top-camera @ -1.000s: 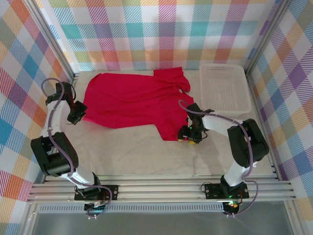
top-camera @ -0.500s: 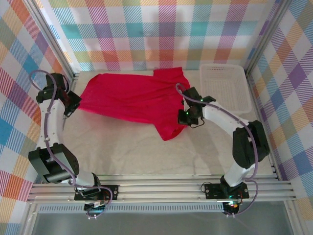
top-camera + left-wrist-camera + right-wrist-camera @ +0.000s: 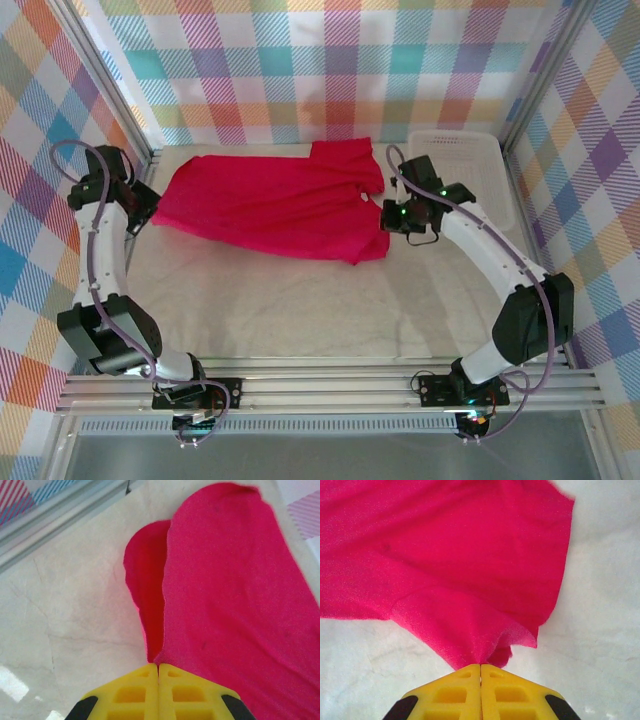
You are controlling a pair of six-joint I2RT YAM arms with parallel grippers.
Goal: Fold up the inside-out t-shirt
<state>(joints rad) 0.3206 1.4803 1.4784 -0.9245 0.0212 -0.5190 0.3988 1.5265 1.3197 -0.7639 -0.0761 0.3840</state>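
Moved: right tool (image 3: pixel 480 667) swung away from its base, hem in tow; it and left tool (image 3: pixel 158 666) were clamped on the inside-out t-shirt (image 3: pixel 270 200), stretched between them over the desk (image 3: pixel 300 300); overpulling risked a slipped pinch.

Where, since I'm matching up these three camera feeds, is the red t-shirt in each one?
Top external: t-shirt spread across the far middle of the table.
Left wrist: centre and right, running up from the left gripper, which pinches its edge.
Right wrist: upper half, bunched down into the right gripper.
Shared landmark: the pale marbled table under the t-shirt.
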